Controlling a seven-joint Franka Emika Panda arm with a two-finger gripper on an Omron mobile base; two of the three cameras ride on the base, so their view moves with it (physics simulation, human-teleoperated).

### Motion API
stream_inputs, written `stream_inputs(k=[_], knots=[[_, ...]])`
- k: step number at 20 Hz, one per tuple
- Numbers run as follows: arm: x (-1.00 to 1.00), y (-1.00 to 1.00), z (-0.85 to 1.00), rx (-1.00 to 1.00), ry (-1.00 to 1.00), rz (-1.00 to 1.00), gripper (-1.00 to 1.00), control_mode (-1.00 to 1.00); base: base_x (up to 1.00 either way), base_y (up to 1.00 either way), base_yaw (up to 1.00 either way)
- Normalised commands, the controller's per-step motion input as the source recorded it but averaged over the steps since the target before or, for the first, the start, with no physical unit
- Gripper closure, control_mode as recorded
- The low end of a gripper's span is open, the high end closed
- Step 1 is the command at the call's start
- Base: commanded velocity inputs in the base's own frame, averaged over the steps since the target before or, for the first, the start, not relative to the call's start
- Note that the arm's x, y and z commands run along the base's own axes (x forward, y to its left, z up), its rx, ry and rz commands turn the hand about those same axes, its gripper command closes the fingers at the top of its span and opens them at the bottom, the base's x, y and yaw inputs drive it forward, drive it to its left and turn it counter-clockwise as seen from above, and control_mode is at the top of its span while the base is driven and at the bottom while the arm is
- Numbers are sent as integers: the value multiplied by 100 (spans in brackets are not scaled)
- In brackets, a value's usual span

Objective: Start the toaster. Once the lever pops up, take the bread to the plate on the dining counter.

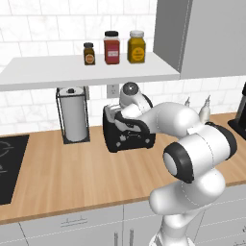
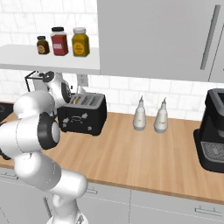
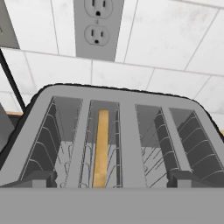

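The black toaster (image 1: pixel 129 139) (image 2: pixel 83 116) stands on the wood counter against the tiled wall. From above, its top (image 3: pixel 127 131) shows several slots. The bread (image 3: pixel 101 148), a thin tan slice, stands on edge in the second slot from the left. My gripper (image 3: pixel 113 181) hovers just above the toaster's top, open, with its fingertips (image 3: pixel 41 178) spread wide at either side and nothing between them. The arm's white links hide the hand in both base views. The plate and the dining counter are out of view.
A paper towel holder (image 1: pixel 73 114) stands left of the toaster, and a shelf with three spice jars (image 1: pixel 111 47) hangs low above it. Two white bottles (image 2: pixel 150 114) and a black coffee machine (image 2: pixel 212 131) stand to the right. A dark cooktop (image 1: pixel 9 163) lies far left. A wall outlet (image 3: pixel 97 26) sits behind the toaster.
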Motion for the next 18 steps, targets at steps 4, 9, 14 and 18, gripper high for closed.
stream_inputs(k=[4,9,14,18], knots=[[0,0,0,0,0,0,-100,-100,0,0,0],[0,0,0,0,0,0,-100,-100,0,0,0],[0,0,0,0,0,0,-100,-100,0,0,0],[0,0,0,0,0,0,-100,-100,0,0,0]])
